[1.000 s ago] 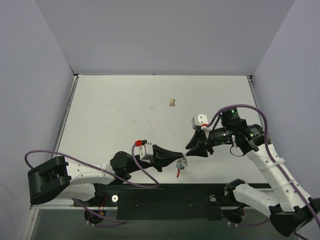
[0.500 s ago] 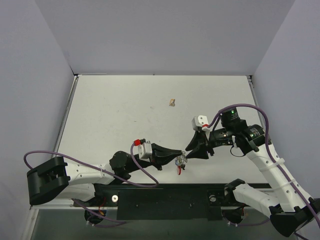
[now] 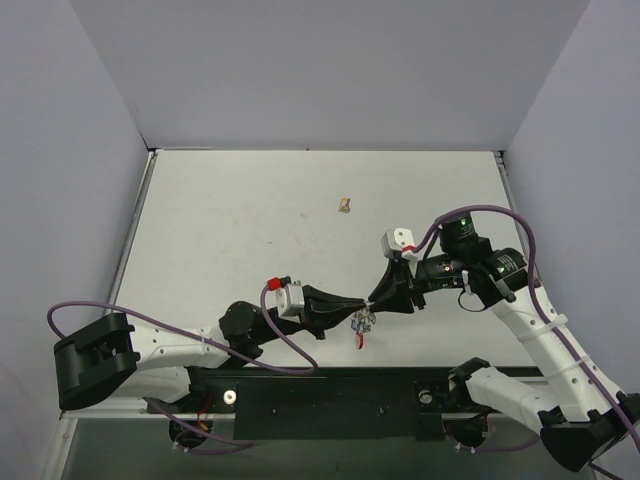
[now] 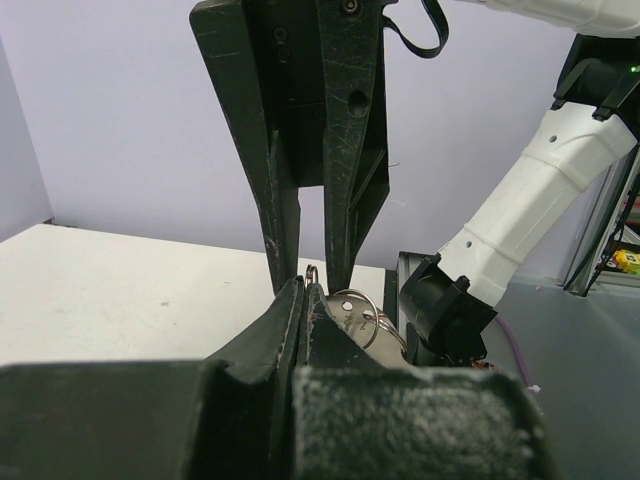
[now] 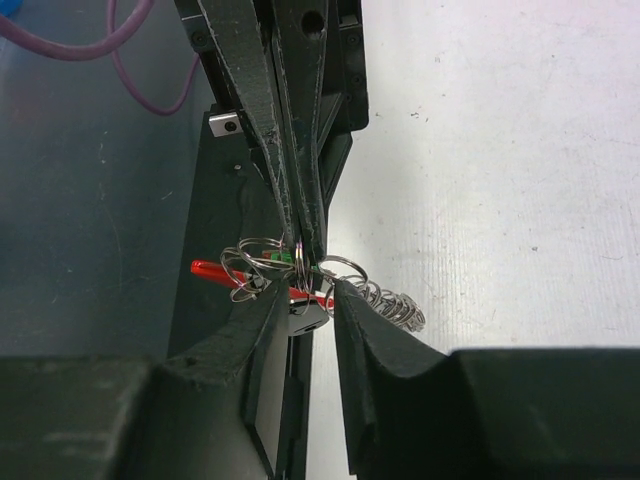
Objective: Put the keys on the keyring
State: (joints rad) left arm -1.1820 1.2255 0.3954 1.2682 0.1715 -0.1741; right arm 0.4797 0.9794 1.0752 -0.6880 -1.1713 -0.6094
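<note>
Top external view: we saw the two arms meet nose to nose near the near edge of the white table (image 3: pixel 250 230), with the keys (image 3: pixel 361 322) at the meeting point. The left gripper (image 3: pixel 358 306) reached in from the left with its fingers pressed tightly together, pinching a thin wire keyring (image 5: pixel 343 268) at their very tips. The right gripper (image 3: pixel 374 299) came from the opposite side, its two fingers slightly spread, one on each side of the left fingertips. We could not tell whether its pads touched the ring.

The keys hung as a small silvery bunch just beneath the left fingertips. The bunch's long axis ran from the fingertips toward the near table edge, and a slim red bit (image 3: pixel 356 343) formed its nearest end. In the right wrist view, a tiny green bit (image 5: pixel 283 260) sat among the rings, and a coiled wire (image 5: pixel 398 308) trailed to one side. Any lettering on the keys was too small for us to read.

A small tan lump (image 3: pixel 344 206) lay well apart, farther back on the table.
</note>
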